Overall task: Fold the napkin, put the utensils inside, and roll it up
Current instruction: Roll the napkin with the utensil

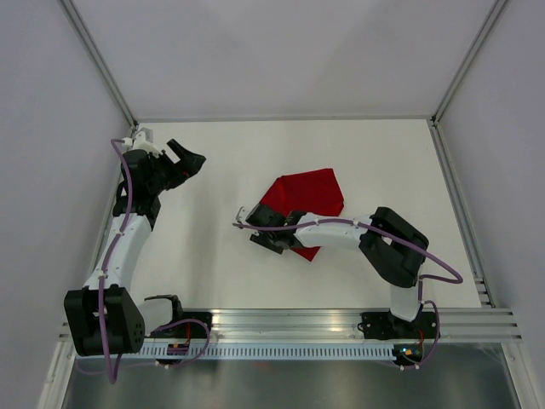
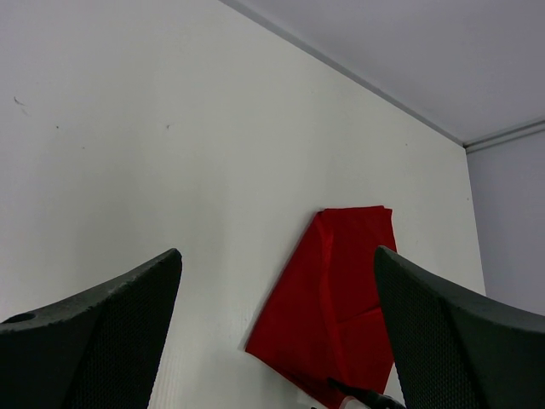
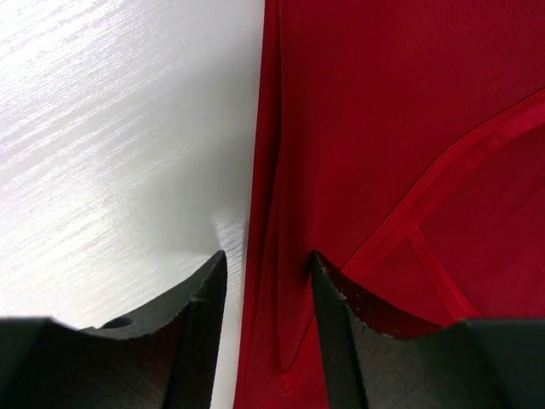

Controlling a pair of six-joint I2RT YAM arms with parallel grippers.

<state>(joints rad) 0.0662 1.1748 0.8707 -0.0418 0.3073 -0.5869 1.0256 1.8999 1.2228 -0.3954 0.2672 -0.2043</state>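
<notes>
The red napkin (image 1: 311, 194) lies folded on the white table, right of centre; it also shows in the left wrist view (image 2: 341, 290) and the right wrist view (image 3: 383, 128). My right gripper (image 1: 271, 230) is low at the napkin's near-left edge. In its own view (image 3: 268, 256) the jaws stand partly open astride that raised edge, one finger on bare table, the other on the cloth. My left gripper (image 1: 192, 160) is wide open and empty, held up at the far left, well clear of the napkin (image 2: 277, 251). No utensils are in view.
A white table (image 1: 213, 256) with grey walls on three sides and metal rails along the edges. The aluminium mounting rail (image 1: 289, 328) with both arm bases runs along the near edge.
</notes>
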